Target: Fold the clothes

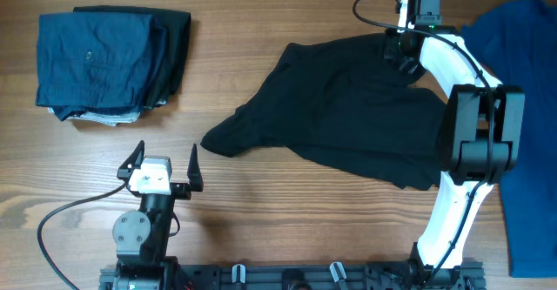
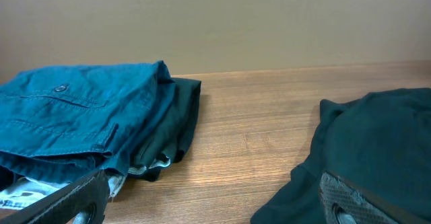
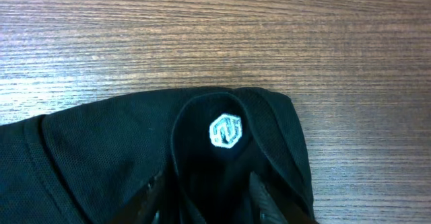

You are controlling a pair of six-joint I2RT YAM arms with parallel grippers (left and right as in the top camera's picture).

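Observation:
The black shirt point(image 1: 348, 116) lies crumpled and spread across the middle right of the table, one sleeve pointing left. My right gripper point(image 1: 402, 50) is at its far edge, part open around a raised fold of the black shirt point(image 3: 101, 150). In the right wrist view that fold bears the small white logo point(image 3: 225, 131) and sits between the two fingers of the gripper point(image 3: 209, 200). My left gripper point(image 1: 165, 157) stands open and empty near the front left, apart from the shirt. In the left wrist view the left gripper point(image 2: 215, 207) faces bare wood, with the shirt point(image 2: 377, 136) to its right.
A folded pile of navy and dark garments point(image 1: 109, 59) sits at the back left, also seen as the pile point(image 2: 74, 116) in the left wrist view. A bright blue garment point(image 1: 526, 107) lies along the right edge of the table, behind the right arm.

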